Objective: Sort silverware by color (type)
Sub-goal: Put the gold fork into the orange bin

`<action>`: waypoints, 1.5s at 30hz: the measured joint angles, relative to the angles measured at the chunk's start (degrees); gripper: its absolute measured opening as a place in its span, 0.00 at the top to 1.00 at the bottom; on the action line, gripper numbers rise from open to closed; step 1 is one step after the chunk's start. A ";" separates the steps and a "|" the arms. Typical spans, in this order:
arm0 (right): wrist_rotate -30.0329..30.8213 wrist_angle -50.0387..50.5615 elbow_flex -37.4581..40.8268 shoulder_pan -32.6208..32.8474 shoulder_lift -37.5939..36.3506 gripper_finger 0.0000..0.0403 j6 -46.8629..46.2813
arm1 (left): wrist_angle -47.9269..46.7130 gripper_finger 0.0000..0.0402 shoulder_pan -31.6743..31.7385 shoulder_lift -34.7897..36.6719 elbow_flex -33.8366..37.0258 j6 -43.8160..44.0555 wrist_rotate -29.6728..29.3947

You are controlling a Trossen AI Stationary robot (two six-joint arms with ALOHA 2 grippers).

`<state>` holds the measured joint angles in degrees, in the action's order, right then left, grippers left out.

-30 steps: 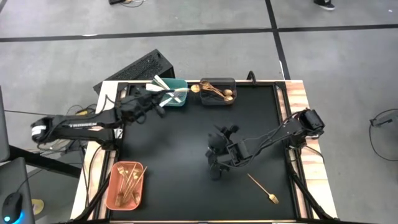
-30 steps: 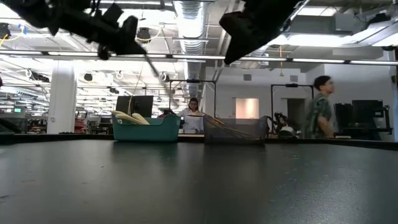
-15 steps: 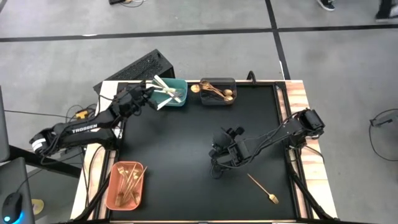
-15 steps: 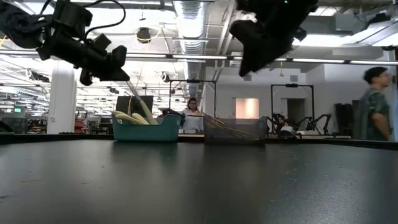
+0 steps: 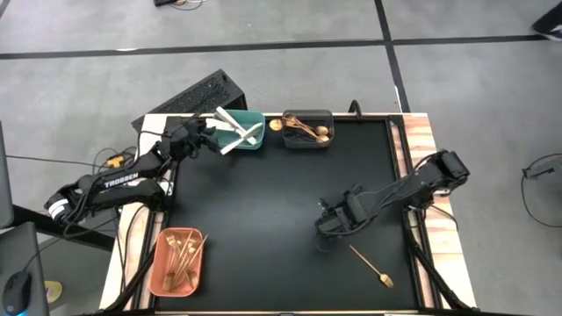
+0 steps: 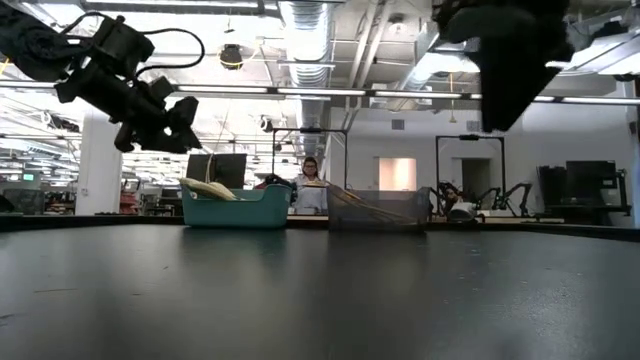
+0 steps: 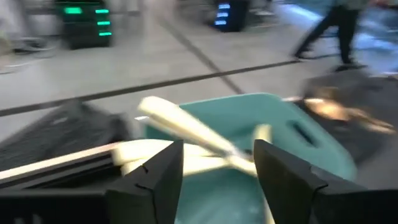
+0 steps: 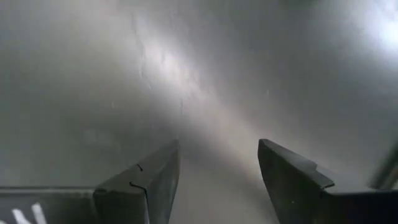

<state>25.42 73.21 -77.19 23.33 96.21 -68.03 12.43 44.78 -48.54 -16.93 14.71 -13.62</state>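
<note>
Several white knives [image 5: 235, 129] lie in the teal bin [image 5: 255, 118] at the far edge, their ends sticking out over its left rim [image 7: 186, 127]. My left gripper [image 5: 200, 137] hovers open just left of that bin, nothing between its fingers [image 7: 217, 155]. Gold spoons [image 5: 303, 128] fill the dark grey bin [image 5: 307, 144] beside it. Gold forks [image 5: 180, 254] lie in the salmon bin [image 5: 160, 274] at the near left. One gold fork [image 5: 370, 267] lies flat on the black mat at the near right. My right gripper [image 5: 327, 226] hangs open above the mat, up-left of that fork.
The black mat [image 5: 255, 211] between the bins and the loose fork is bare. A dark keyboard-like object [image 5: 189, 101] sits off the table's far left corner. Wooden table edges [image 5: 421, 140] frame the mat. The room beyond shows desks and a seated person [image 6: 311, 180].
My left gripper has let go of a white knife, which now lies in the teal bin, and has drawn back toward the table's left edge and sunk a little. My right gripper has gone toward the right edge, nearer the loose gold fork, and has tipped further down.
</note>
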 joint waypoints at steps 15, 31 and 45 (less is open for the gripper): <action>-29.51 -4.60 7.71 10.10 1.70 0.50 -7.76 | 3.87 0.55 -10.94 16.26 -0.02 -2.43 21.37; -35.20 -17.09 13.00 23.22 2.08 0.59 -18.94 | -0.23 0.57 -21.27 21.17 -0.02 -12.21 18.12; -42.08 -18.16 12.81 24.76 11.18 0.62 -10.65 | -2.76 0.57 -25.02 19.27 -0.02 -16.67 10.65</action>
<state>-16.66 55.05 -64.38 48.10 107.39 -78.68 9.68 19.76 -29.27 -16.95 -1.96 -2.97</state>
